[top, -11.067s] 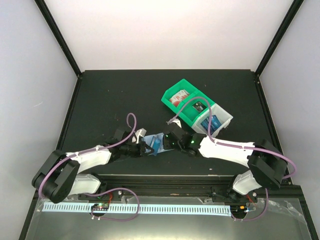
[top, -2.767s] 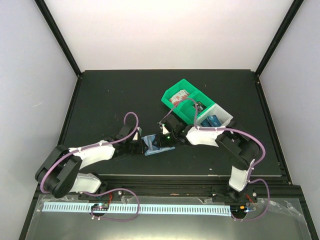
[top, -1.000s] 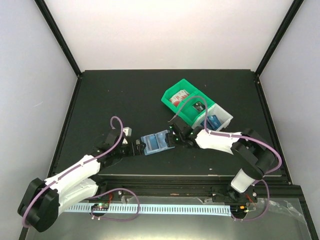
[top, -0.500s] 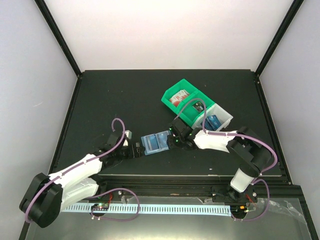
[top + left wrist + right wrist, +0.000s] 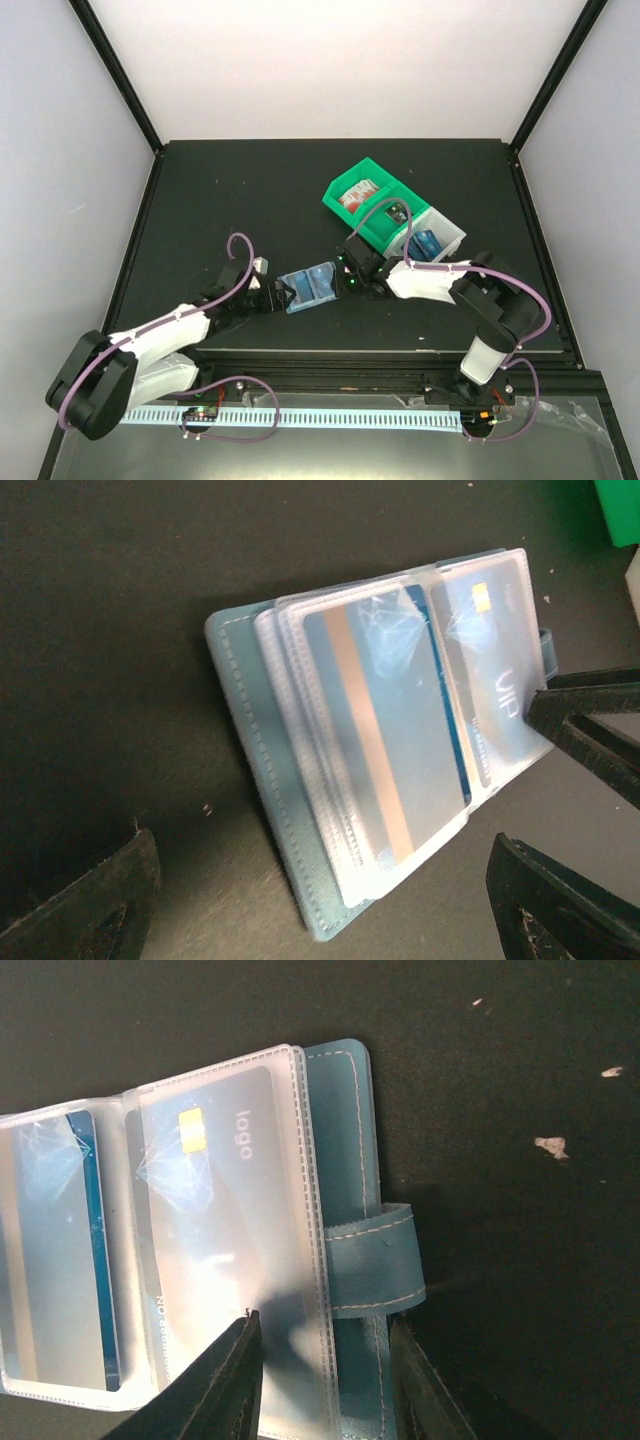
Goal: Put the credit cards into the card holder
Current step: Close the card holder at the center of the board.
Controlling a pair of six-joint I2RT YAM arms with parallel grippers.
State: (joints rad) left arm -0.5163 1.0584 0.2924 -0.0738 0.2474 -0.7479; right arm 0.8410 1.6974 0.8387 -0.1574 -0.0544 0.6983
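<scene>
The teal card holder (image 5: 308, 284) lies open and flat on the black table. Its clear sleeves hold credit cards: a blue one with a tan stripe (image 5: 385, 740) and one with a gold chip (image 5: 210, 1230). My left gripper (image 5: 278, 296) is at the holder's left edge, open wide, with the near corner of the cover between its fingers (image 5: 100, 900). My right gripper (image 5: 325, 1380) is at the right edge, by the snap tab (image 5: 372, 1260). Its jaws stand apart, one over the clear sleeve, the other just outside the cover's edge.
A green bin (image 5: 365, 195) and a white bin (image 5: 445, 232) stand side by side behind and to the right of the right gripper, with small items in them. The table's front edge (image 5: 330, 352) runs close below both grippers.
The right jaws have opened slightly over the holder's right edge. The left gripper drew back a little, then came in again to the left edge. The holder has turned slightly.
</scene>
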